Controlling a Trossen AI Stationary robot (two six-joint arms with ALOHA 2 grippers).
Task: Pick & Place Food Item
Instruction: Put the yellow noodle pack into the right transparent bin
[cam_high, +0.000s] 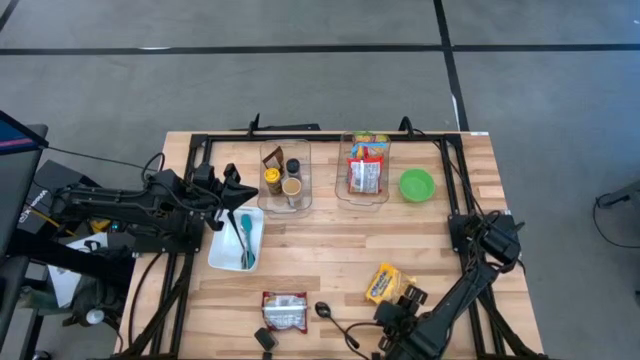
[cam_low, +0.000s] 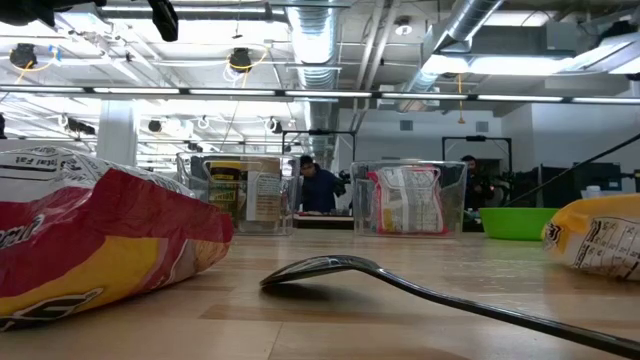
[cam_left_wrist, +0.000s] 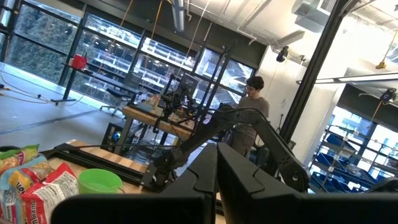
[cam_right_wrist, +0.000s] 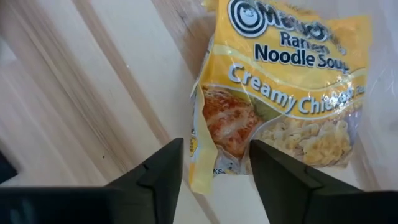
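Surface: your wooden table (cam_high: 330, 250) carries two clear bins at the back, a green bowl (cam_high: 417, 184) beside them, and a white tray (cam_high: 236, 240) on the left side.
Task's thing: the yellow ramen noodle packet (cam_high: 382, 283) lies flat on bare wood near the front right of the table, well apart from the bins.
Long axis: you see it run on a slant in the high view, its near short end turned toward the right arm.
Direction from pincer: in the right wrist view the packet (cam_right_wrist: 280, 93) sits straight ahead of the fingers and just past their tips, its lower edge lining up with the gap.
Nearer arm: yours to use is the right one; the left is far off across the table.
Right gripper (cam_right_wrist: 214, 165): parted, nothing between the fingers, and I judge it just short of the wrapper rather than touching.
Left gripper (cam_high: 232, 190): clenched on nothing, waiting above the tray's far end.
Other food: a red snack bag (cam_high: 284, 310) lies at the front, with a spoon (cam_high: 330, 318) just beside it.
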